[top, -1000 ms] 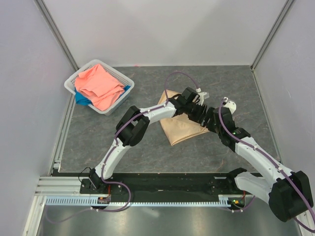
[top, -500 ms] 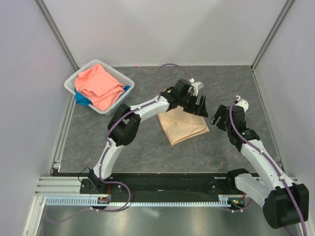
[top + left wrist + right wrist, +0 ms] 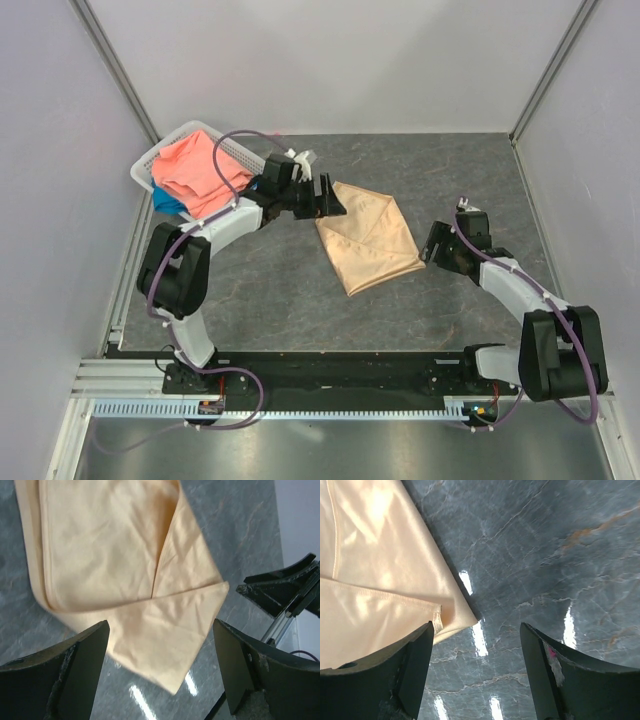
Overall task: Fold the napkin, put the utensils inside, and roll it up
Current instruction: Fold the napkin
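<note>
The peach-gold napkin [image 3: 367, 238] lies folded flat on the grey table, with two flaps meeting along a crease. It fills the upper part of the left wrist view [image 3: 120, 575] and the upper left of the right wrist view [image 3: 375, 580]. My left gripper [image 3: 330, 200] is open and empty, just off the napkin's upper left corner. My right gripper [image 3: 432, 247] is open and empty, just right of the napkin's right corner. The fork is not visible in any view.
A white basket [image 3: 243, 153] at the back left holds a coral-pink cloth [image 3: 195, 172] over a blue cloth [image 3: 165, 203]. Grey walls enclose the table on three sides. A black rail [image 3: 330, 375] runs along the near edge.
My left gripper has swung left off the napkin toward the basket. My right gripper has come down to the right of the napkin. The napkin now lies uncovered.
</note>
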### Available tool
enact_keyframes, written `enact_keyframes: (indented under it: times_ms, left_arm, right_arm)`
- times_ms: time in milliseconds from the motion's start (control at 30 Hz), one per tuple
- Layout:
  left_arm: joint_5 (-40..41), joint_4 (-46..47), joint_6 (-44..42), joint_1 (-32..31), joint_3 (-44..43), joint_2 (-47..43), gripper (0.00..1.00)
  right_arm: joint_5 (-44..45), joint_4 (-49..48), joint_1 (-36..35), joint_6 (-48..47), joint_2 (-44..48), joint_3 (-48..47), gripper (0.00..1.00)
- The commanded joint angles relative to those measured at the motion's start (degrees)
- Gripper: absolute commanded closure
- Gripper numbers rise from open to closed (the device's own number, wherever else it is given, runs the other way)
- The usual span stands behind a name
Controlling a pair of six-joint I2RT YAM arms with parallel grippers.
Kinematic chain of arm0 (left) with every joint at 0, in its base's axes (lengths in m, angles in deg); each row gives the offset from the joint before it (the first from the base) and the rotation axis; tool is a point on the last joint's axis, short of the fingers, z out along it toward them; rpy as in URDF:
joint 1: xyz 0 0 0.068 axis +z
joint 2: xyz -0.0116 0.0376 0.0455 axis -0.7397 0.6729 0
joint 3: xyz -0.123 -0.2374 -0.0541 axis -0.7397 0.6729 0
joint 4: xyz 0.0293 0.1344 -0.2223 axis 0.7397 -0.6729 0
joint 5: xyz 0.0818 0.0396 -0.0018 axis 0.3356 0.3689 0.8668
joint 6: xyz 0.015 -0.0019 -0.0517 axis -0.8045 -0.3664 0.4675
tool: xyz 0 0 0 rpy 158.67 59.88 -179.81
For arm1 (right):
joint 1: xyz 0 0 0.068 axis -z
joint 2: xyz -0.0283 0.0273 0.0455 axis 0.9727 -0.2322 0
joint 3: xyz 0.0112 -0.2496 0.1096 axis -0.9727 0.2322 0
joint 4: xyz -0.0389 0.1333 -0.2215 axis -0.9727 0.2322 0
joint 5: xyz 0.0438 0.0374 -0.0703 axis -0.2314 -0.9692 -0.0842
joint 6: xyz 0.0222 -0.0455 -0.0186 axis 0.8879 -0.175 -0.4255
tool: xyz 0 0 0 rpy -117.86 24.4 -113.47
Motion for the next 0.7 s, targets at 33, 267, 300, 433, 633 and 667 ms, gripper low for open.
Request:
enact_keyframes:
  times_ms: [33,267,300,433,633,667]
  left_arm:
    - [-0.4,2.9,2.3,1.2,7.2,-5.8,0.09]
    - [-1.2,4.4,3.5,2.2,11.1,-7.0,0.09]
    - [-1.3,4.4,3.6,2.2,11.2,-6.9,0.09]
    - [-1.4,4.4,3.7,2.4,11.6,-6.8,0.09]
    - [-1.6,4.4,3.7,3.0,12.3,-7.3,0.09]
    - [-1.9,4.4,3.8,3.1,12.4,-7.3,0.09]
  right_arm:
    - [-8.4,-4.9,0.9,-3.2,-3.6,-0.3,0.22]
    - [-11.1,-8.2,0.9,-3.1,-7.6,0.1,0.23]
    - [-11.2,-8.2,0.8,-3.2,-8.1,0.0,0.24]
    - [-11.2,-8.3,0.8,-3.9,-9.7,-0.5,0.26]
    - [-11.3,-8.5,0.8,-4.1,-11.8,-0.8,0.43]
    - [-11.3,-8.4,0.9,-4.1,-12.1,-1.0,0.46]
